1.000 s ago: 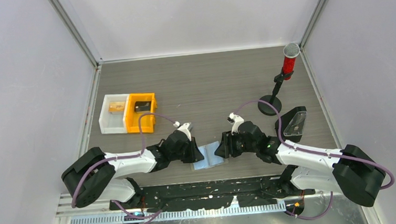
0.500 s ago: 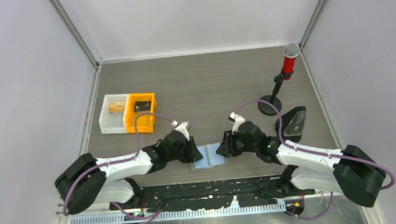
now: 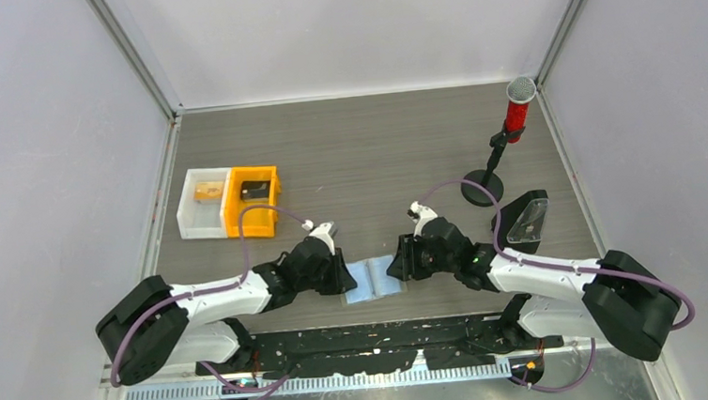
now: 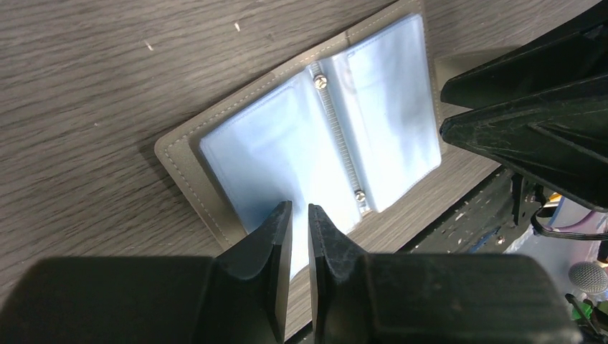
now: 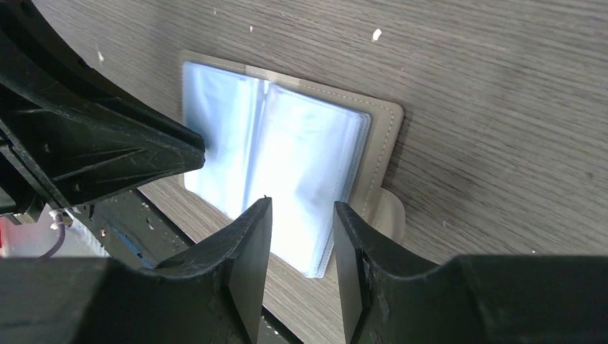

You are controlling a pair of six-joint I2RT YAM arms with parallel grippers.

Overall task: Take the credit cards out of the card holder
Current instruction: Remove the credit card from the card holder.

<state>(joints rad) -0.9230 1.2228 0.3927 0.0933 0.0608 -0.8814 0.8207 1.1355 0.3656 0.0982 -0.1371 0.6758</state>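
top view: the card holder (image 3: 373,279) lies spread open and flat on the table (image 3: 374,142), at its near edge, between the two arms. the left gripper (image 3: 346,278) sits low at the holder's left side, and the right gripper (image 3: 395,267) sits low at its right side. a white bin (image 3: 205,216) and an orange bin (image 3: 253,213) stand touching each other at far left. a red microphone (image 3: 518,106) on a stand and a black wedge (image 3: 525,218) are at far right.

left wrist view: the card holder (image 4: 181,153) shows both panels, joined by a metal spine with two screws. the light blue cards (image 4: 267,159) sit inside clear sleeves on both panels. the left gripper (image 4: 300,209) is at the near edge of the left panel. its fingers (image 4: 275,236) are drawn in to a thin slit; i cannot tell whether they pinch a sleeve or card. the right gripper (image 4: 530,107) is just beside the far panel.

right wrist view: the right gripper (image 5: 300,208) has its fingers (image 5: 251,244) clearly apart, above the near edge of the card holder (image 5: 386,136), gripping nothing that i can see. the cards (image 5: 301,154) remain in the sleeves. the left gripper (image 5: 107,147) is at the opposite panel.
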